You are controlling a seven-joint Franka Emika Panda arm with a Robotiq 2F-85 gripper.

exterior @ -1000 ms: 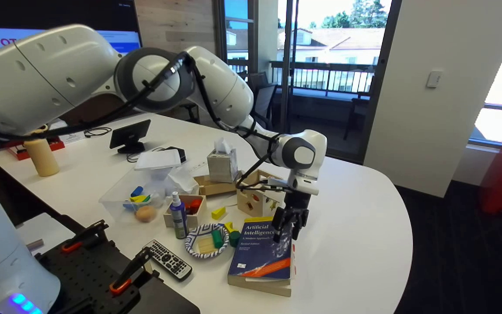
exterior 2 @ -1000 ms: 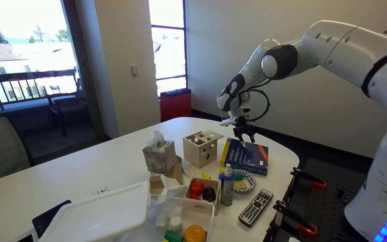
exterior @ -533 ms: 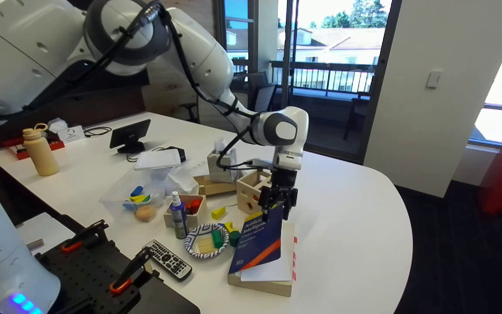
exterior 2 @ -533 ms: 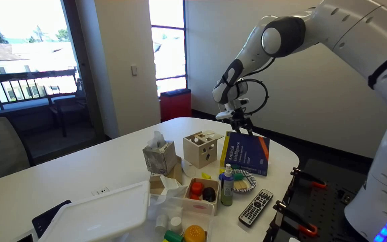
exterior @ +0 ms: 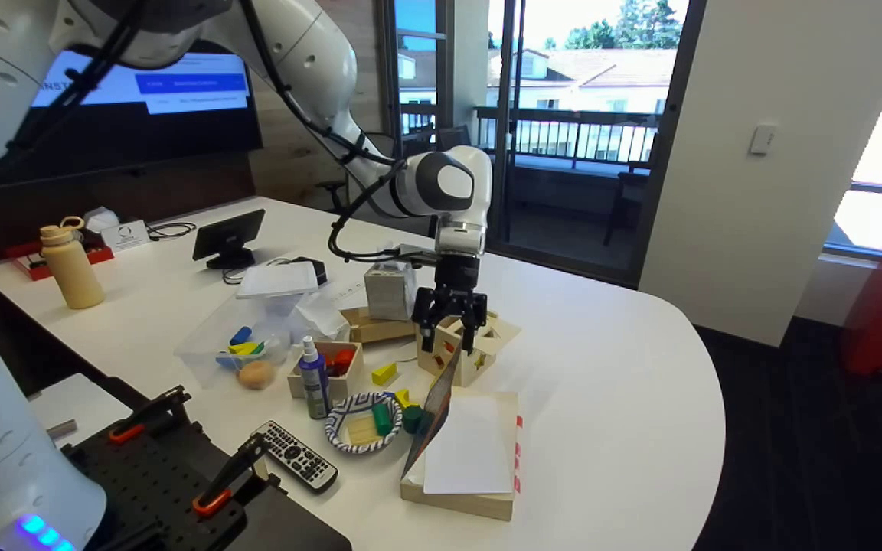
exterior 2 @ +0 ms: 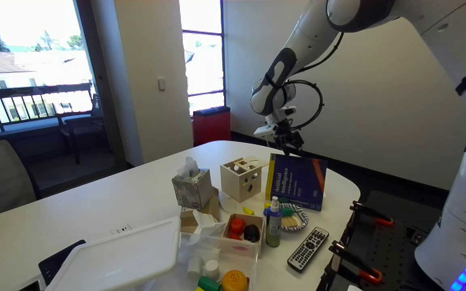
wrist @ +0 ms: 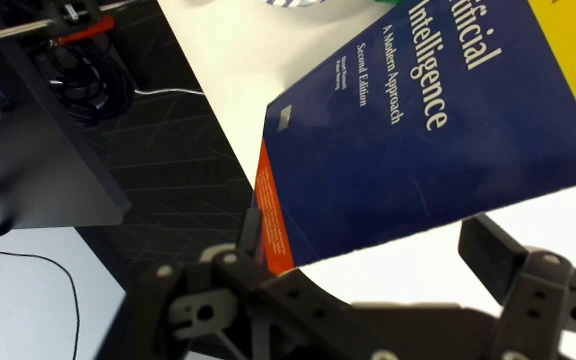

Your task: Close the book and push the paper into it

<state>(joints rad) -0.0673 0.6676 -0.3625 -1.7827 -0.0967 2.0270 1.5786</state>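
Observation:
The book (exterior: 460,503) lies on the table with its dark blue front cover (exterior 2: 297,178) raised steeply. The cover also shows in the wrist view (wrist: 393,175), its outer face toward the camera. The paper (exterior: 468,451), a white sheet, lies on the pages, slightly askew; the cover mostly hides it in an exterior view. My gripper (exterior: 447,346) is at the cover's top edge, also seen in an exterior view (exterior 2: 292,148). In the wrist view the gripper (wrist: 368,235) is open, fingers wide apart. The cover's free edge runs between them, with the orange corner beside one finger.
The wooden holed cube (exterior 2: 242,180) stands close behind the book. A patterned bowl (exterior: 364,440) with blocks, a spray bottle (exterior 2: 273,222) and a remote (exterior 2: 308,248) lie on the spine side. A tissue box (exterior 2: 192,188) and clear bin (exterior 2: 217,252) stand farther off.
The front cover has swung from nearly flat to steeply upright, uncovering the paper. My gripper has risen with it and moved toward the spine side. The book's body has stayed in place.

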